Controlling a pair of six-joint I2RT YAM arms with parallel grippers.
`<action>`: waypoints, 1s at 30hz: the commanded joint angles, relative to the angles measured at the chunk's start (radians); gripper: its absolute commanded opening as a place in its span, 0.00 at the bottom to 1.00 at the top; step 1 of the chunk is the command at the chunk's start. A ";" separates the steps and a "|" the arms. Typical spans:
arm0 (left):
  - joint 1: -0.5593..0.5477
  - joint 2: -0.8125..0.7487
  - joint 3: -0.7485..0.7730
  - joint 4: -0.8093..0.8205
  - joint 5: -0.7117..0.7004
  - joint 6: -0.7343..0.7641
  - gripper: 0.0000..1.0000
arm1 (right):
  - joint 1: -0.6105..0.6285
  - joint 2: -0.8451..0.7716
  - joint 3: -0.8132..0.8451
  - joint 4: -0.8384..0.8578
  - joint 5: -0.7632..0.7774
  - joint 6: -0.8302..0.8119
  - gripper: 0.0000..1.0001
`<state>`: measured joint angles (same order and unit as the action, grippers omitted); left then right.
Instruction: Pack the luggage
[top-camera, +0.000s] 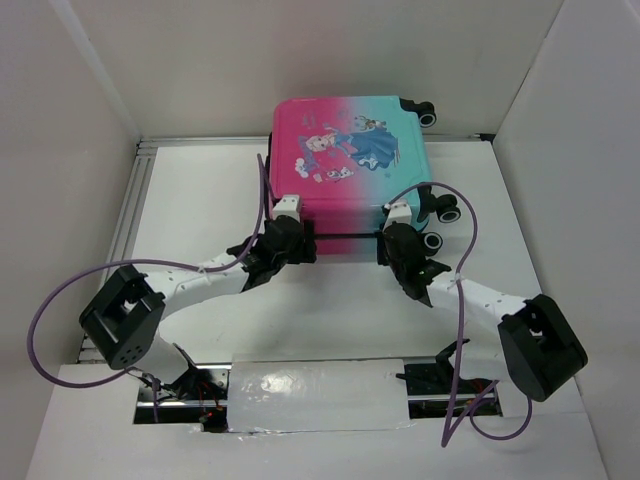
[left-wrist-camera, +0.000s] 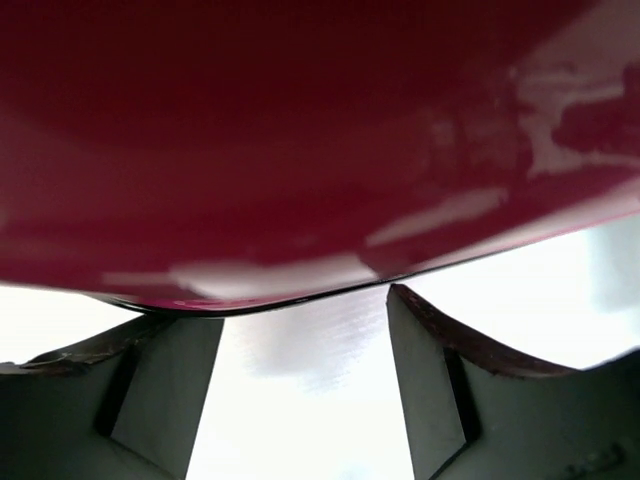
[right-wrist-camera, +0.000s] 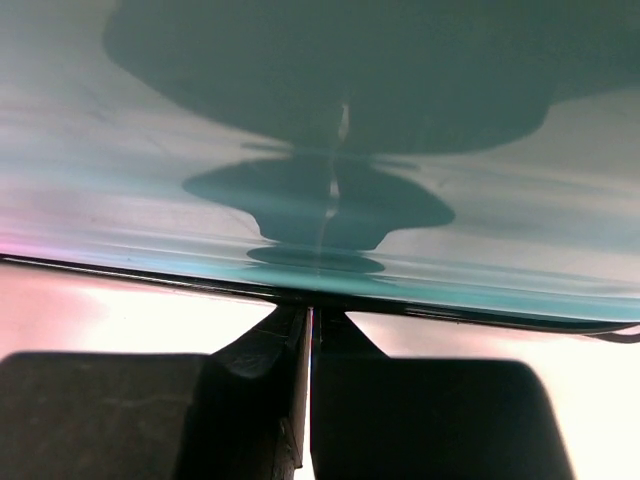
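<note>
The suitcase (top-camera: 350, 160) lies flat and closed on the white tabletop (top-camera: 200, 200) in the upper middle of the overhead frame. Its printed shell faces up, pink on the left and teal on the right, and its black-and-white wheels (top-camera: 445, 212) stick out along the right side. Both arms reach to its near edge, the left arm at the pink lower-left corner and the right arm at the teal lower-right corner. In the left wrist view the left gripper (left-wrist-camera: 305, 345) has its fingers (left-wrist-camera: 440, 385) wide apart with only bright tabletop between them. The glossy pink shell fills the upper part of that frame, and its black trim runs just above the fingertips. Whether the tips touch the trim cannot be told. In the right wrist view the right gripper (right-wrist-camera: 308, 335) has its fingers (right-wrist-camera: 255, 355) pressed together with nothing seen between them. Their tips sit right at the dark trim, under the teal shell that fills the upper frame. A purple cable (top-camera: 60, 290) loops beside the left arm at the lower left.
</note>
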<state>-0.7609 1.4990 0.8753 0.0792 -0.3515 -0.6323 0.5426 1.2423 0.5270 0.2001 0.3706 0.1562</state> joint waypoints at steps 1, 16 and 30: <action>0.002 0.053 0.033 0.030 -0.032 0.013 0.76 | 0.016 -0.027 0.074 -0.011 -0.013 0.039 0.00; 0.002 0.063 0.014 0.085 -0.116 -0.029 0.42 | 0.043 -0.055 0.087 -0.051 0.005 0.048 0.00; 0.002 0.053 0.005 0.126 -0.135 0.017 0.23 | 0.043 -0.073 0.087 -0.060 0.014 0.048 0.00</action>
<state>-0.7685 1.5364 0.8768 0.1352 -0.4461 -0.6327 0.5709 1.2072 0.5632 0.1024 0.3782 0.1932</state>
